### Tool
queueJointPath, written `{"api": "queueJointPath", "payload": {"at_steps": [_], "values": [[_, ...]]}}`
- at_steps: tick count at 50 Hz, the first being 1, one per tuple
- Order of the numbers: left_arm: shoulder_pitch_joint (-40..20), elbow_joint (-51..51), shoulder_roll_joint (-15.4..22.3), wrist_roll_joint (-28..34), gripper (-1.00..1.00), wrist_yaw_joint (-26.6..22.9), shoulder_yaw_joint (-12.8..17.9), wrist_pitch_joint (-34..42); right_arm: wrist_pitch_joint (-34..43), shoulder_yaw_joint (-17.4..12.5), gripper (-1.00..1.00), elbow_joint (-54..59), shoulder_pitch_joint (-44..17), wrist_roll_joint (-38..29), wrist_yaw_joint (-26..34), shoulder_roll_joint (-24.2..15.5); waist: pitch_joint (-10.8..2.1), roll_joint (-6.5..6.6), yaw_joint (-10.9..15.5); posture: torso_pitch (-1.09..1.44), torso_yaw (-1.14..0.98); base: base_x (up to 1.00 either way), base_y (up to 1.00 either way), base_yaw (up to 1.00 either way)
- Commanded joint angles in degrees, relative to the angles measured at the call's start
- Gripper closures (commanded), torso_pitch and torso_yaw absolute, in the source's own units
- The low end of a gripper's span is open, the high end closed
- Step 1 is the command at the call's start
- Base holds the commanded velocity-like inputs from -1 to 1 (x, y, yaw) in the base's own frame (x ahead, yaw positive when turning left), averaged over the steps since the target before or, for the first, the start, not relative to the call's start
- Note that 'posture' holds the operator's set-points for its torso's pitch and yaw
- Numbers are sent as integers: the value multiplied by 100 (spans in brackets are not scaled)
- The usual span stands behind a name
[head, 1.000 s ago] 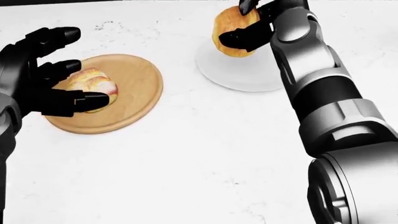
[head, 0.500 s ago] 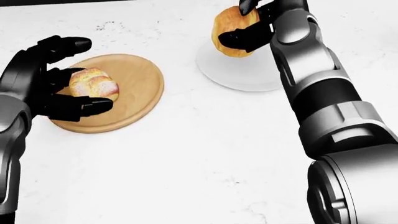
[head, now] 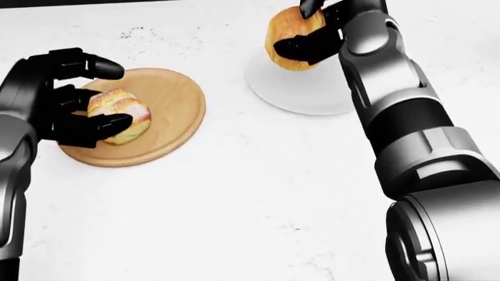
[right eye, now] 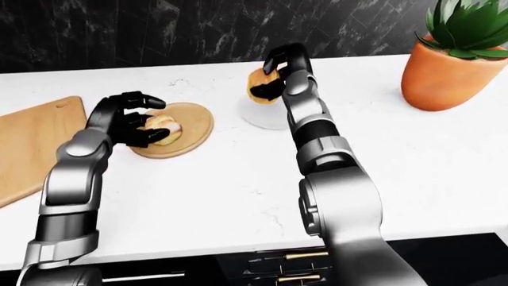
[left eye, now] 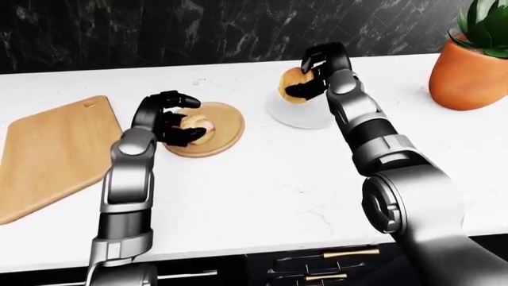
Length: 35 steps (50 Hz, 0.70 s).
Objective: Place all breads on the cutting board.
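A pale bread roll [head: 125, 115] lies on a round wooden plate [head: 170, 111] at the left of the head view. My left hand [head: 109, 96] is closed round the roll from the left, thumb below and fingers above. My right hand [head: 312, 26] is shut on a golden bun [head: 283, 29] and holds it above a white plate [head: 300, 91] at the top of the view. The rectangular wooden cutting board [left eye: 47, 149] lies on the counter at the far left of the left-eye view, with nothing on it.
An orange pot with a green plant [left eye: 468, 71] stands at the far right of the white counter. A dark marble wall [left eye: 198, 30] runs behind the counter. Drawers with handles [left eye: 326, 265] show below the counter's near edge.
My left hand has moved right over the round plate and its fingers have closed round the roll, which has shifted slightly. My right hand holds the bun in the same place.
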Motion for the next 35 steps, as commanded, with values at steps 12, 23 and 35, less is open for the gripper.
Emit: {"api": "queueJointPath", "payload": {"at_steps": [12, 23, 35], "values": [[-1235, 43, 307, -377, 58, 217, 163, 438, -156, -33, 100, -312, -263, 63, -23, -21, -180, -4, -6, 0, 0, 0, 0, 0], [-2240, 561, 562, -929, 64, 545, 238, 754, 1377, -290, 100, -1112, -688, 1286, 544, 32, -139, 21, -12, 0, 0, 0, 0, 0], [-2491, 637, 827, -1395, 71, 998, 379, 966, 2663, -113, 100, -2247, -666, 1632, 641, -154, -102, 13, -16, 0, 0, 0, 0, 0]]}}
